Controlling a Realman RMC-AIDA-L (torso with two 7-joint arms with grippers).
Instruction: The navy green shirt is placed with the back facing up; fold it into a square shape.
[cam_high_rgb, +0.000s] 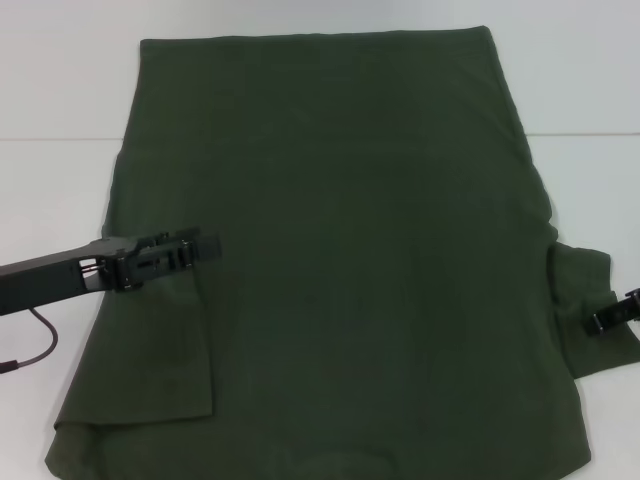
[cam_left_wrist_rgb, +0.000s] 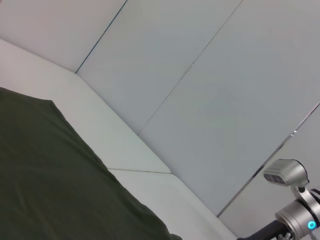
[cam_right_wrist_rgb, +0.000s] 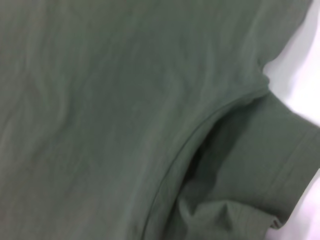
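Dark green shirt (cam_high_rgb: 350, 250) spread flat on white table (cam_high_rgb: 60, 80), plain side up, filling most of the head view. Long axis running away from the robot: straight hem at the far edge, shoulders and sleeves at the near end. Left sleeve folded inward over the body as a flap; right sleeve lying out to the side.

Left gripper (cam_high_rgb: 200, 245) over the shirt's left edge, above the folded flap, pointing inward; fingers are part open, no cloth visibly caught. Right gripper (cam_high_rgb: 605, 318) at the right sleeve's outer edge, mostly cut off; grip cannot be told.

Left wrist view only: shirt's edge against table, pale wall panels (cam_left_wrist_rgb: 200, 100) behind, other arm's metal joint in a corner. Right wrist view only: sleeve seam and cuff up close, armpit cloth puckered.
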